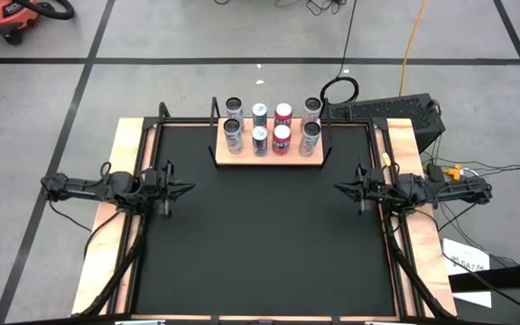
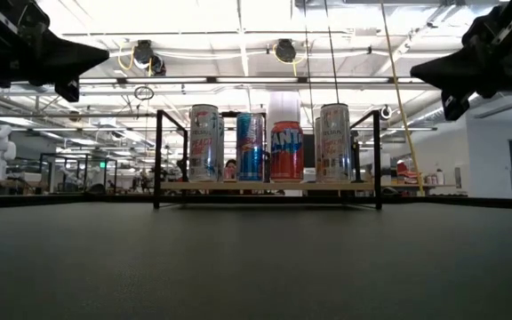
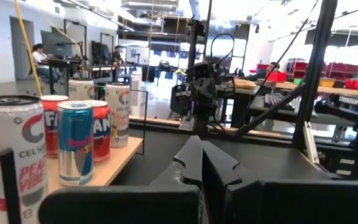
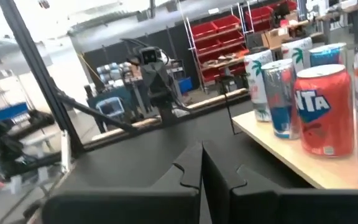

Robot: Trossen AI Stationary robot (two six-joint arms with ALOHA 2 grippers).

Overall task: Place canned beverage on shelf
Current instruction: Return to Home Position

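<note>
The shelf (image 1: 269,159), a light wooden board with thin black posts, stands at the table's far middle. Several cans stand upright on it in two rows: white ones at the ends (image 1: 233,135) (image 1: 311,137), blue ones (image 1: 260,140) and red ones (image 1: 282,138) between. My left gripper (image 1: 190,190) is shut and empty, held above the table's left side. My right gripper (image 1: 338,188) is shut and empty, above the table's right side. Both point toward the table's middle, clear of the shelf. In the low view the cans (image 2: 285,151) stand between the posts.
The black table top (image 1: 269,244) lies bare between the two grippers and toward the near edge. Wooden strips (image 1: 125,162) run along its sides. Cables and a black box (image 1: 404,113) lie beyond the far right corner. People sit in the room behind.
</note>
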